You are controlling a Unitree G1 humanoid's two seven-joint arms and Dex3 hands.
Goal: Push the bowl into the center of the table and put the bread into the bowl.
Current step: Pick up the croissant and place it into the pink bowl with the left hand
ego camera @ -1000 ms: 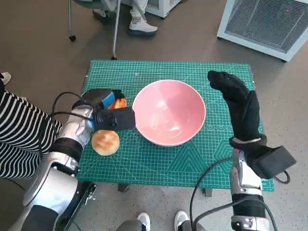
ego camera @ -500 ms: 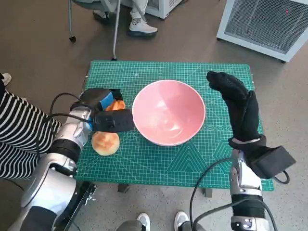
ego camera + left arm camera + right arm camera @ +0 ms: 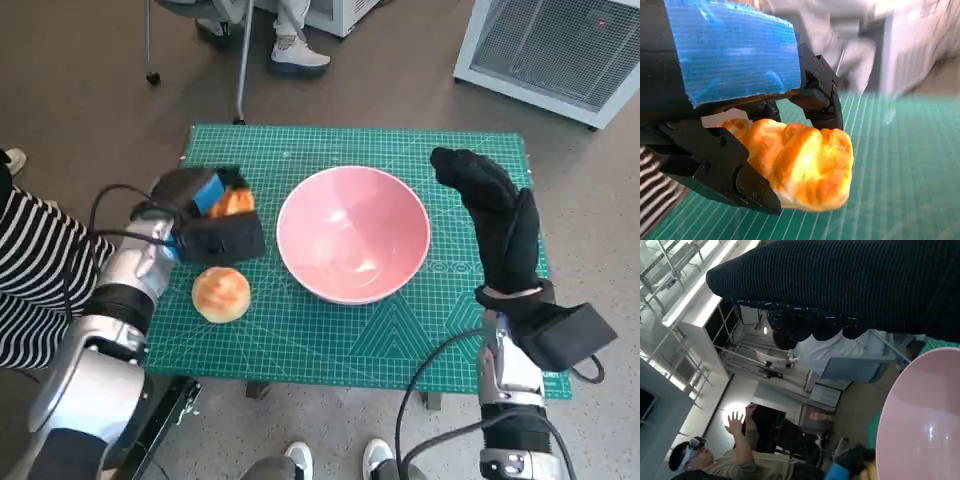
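1. From my head I see only a sliver of the orange bread (image 3: 234,202), the rest hidden under my left hand (image 3: 205,215); my left wrist camera shows it whole, a golden twisted piece pinched between my black fingers (image 3: 817,95) and clear of the green mat (image 3: 330,330).
2. My right hand (image 3: 490,205) is a dark glove standing upright beside the bowl's right rim. Its fingers are held together and point toward the far side of the mat. Nothing shows in its grasp.
3. The background in my left wrist view is blurred; I make out only grey shapes.
4. The pink bowl (image 3: 353,233) sits near the middle of the mat, with bare mat in front of it and behind it. My left hand hangs to its left, apart from the rim.
5. A round bun (image 3: 221,293) lies on the mat near the left edge, below my left hand.
6. The bowl holds nothing.
7. A striped sleeve (image 3: 35,280) borders the table's left side; feet show at the far edge.
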